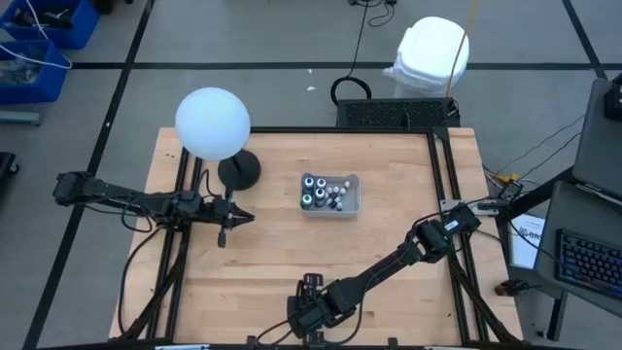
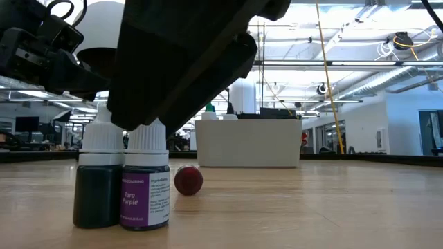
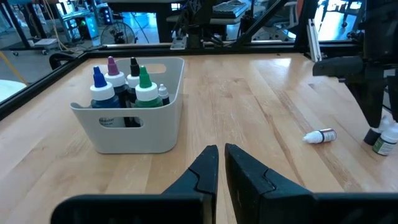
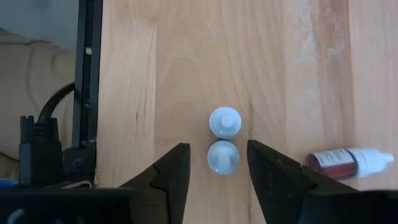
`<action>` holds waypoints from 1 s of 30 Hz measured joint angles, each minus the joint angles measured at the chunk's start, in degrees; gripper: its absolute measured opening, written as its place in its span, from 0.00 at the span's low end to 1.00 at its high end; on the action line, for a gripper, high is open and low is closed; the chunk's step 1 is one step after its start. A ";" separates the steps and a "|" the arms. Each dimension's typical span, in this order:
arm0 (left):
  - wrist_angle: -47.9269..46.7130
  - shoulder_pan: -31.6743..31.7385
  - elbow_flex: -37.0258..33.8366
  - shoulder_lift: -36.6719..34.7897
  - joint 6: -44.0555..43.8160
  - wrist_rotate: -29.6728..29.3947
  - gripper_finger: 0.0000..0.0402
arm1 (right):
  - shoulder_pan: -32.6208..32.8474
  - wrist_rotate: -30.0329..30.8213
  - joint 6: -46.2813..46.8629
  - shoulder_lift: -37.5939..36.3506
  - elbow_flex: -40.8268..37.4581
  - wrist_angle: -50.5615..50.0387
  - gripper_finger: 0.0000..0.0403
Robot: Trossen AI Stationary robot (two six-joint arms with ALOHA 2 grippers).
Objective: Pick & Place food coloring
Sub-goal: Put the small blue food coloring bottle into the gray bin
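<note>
Two small food coloring bottles stand side by side near the table's near edge: a dark green one (image 2: 97,183) and one with a purple label (image 2: 145,187). Their white caps (image 4: 224,121) show from above in the right wrist view. A red bottle (image 4: 348,162) lies on its side next to them. My right gripper (image 4: 217,162) points down over the pair, open, with its fingers on either side of one cap (image 4: 222,155) and gaps on both sides. More bottles (image 3: 124,84) stand in the grey tray (image 3: 124,134). My left gripper (image 3: 221,155) hovers left of the tray, shut.
The tray (image 1: 358,194) sits at mid-table. A white globe (image 1: 212,122) on a dark round base (image 1: 240,170) stands left of it, near my left arm. Bare wood lies between the tray and the standing bottles. Black frame rails run along the table's edges.
</note>
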 joint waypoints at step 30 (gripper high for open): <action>0.02 0.00 0.00 -0.02 0.20 0.00 0.09 | -0.31 -1.81 0.50 -0.41 -5.86 7.01 0.36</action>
